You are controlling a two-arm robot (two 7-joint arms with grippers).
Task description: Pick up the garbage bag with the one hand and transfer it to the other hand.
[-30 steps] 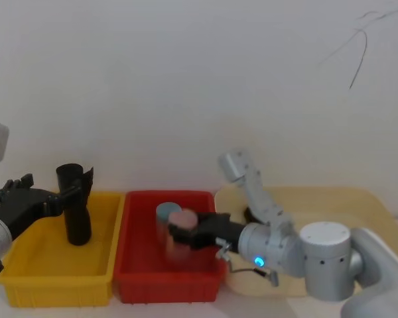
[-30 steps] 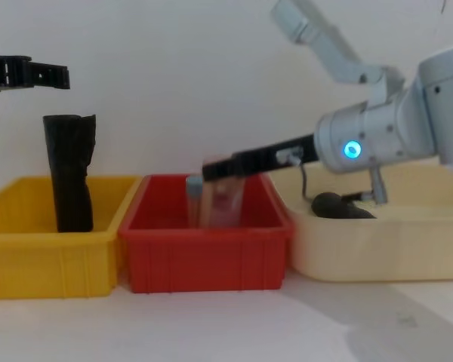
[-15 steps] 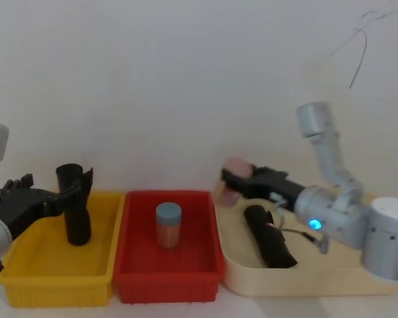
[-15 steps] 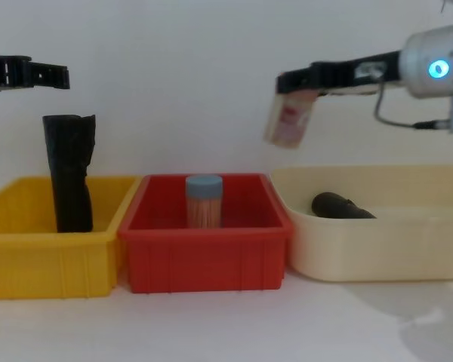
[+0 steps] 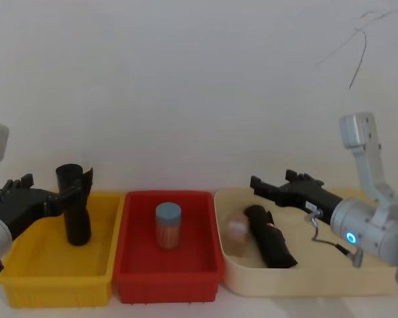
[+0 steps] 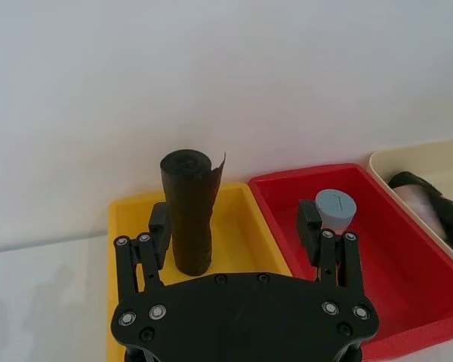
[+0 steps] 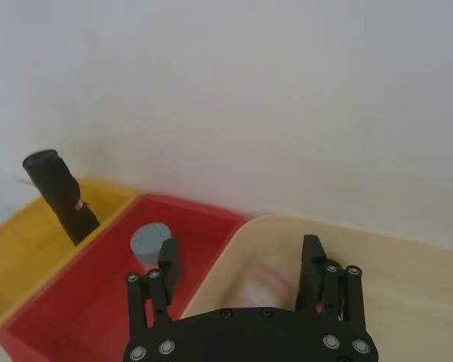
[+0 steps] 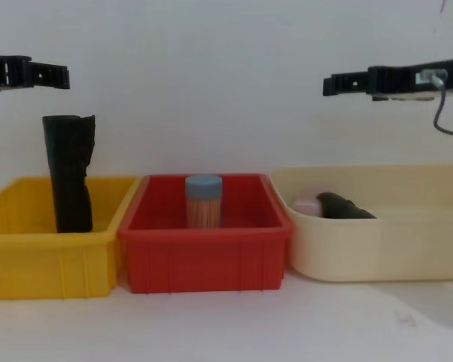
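The garbage bag point(image 5: 270, 236) lay on its side in the cream tray point(image 5: 358, 281), its far end close to the tray's back wall and a blurred pinkish object point(image 5: 237, 229) just beside it on the side toward the red bin point(image 5: 167, 281). The right hand point(image 5: 258, 185) hung above the tray with its fingers spread and nothing between them, level with the roll's far end but well above it in the chest view. The left hand point(image 5: 74, 193) waited over the yellow bin point(image 5: 53, 281), also spread, its fingers either side of the taller ragged black roll point(image 5: 75, 205) without gripping it.

The step in hand looked like releasing the pinkish object into the tray, not yet the pickup. A good grasp would probably mean turning the right hand so its fingers straddle the roll across its width, near the middle, then lowering straight down. Keeping clear of the pinkish object matters, since a finger landing on it could tip the roll away. A smooth tight roll may slip, so a firm central grip should leave one end free for the left hand to take.
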